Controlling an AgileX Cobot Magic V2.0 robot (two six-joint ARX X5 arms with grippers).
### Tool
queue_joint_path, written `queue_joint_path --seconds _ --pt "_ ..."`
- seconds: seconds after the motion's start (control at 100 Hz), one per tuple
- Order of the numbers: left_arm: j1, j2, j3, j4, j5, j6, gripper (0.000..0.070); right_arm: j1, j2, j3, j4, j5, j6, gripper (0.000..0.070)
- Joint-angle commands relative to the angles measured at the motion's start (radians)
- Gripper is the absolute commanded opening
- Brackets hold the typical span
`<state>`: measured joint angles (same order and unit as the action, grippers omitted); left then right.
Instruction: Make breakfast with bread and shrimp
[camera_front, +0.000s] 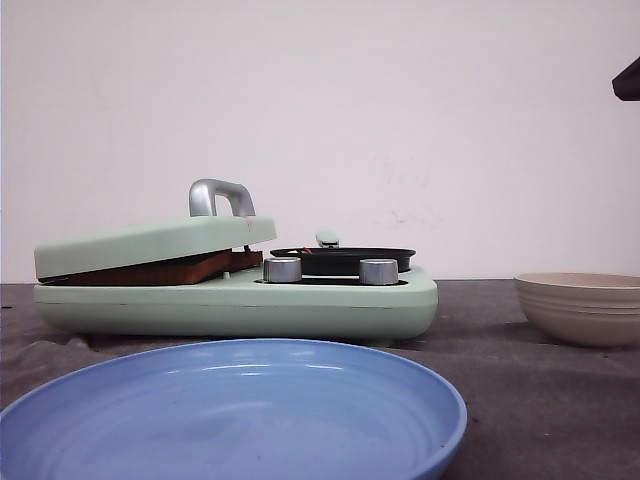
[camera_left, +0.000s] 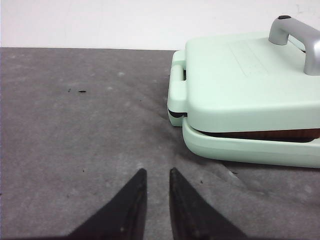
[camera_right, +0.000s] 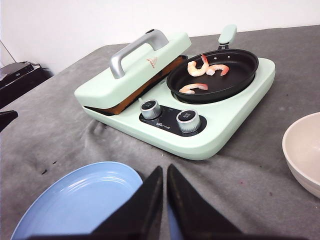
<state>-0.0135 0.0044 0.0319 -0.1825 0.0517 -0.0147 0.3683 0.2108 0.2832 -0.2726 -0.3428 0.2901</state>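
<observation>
**Shrimp in the pan, bread under the lid**

Three curled orange-and-white shrimp (camera_right: 206, 70) lie in the round black pan (camera_right: 235, 80) of the mint-green breakfast cooker (camera_right: 225, 125), pointing different ways. Brown-crusted bread (camera_right: 145, 85) lies flat beneath the tilted lid (camera_right: 150, 62). Left claw (camera_left: 156, 176) and right claw (camera_right: 165, 172) hover narrowly parted, empty, above the grey bench (camera_left: 75, 125).
</observation>
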Motion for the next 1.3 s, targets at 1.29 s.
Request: queue_joint_path --seconds 1.29 --pt "0.0 0.0 -0.017 -0.004 0.002 -0.005 0.0 -0.32 -0.207 -0.272 0.084 0.325 -0.45 0.0004"
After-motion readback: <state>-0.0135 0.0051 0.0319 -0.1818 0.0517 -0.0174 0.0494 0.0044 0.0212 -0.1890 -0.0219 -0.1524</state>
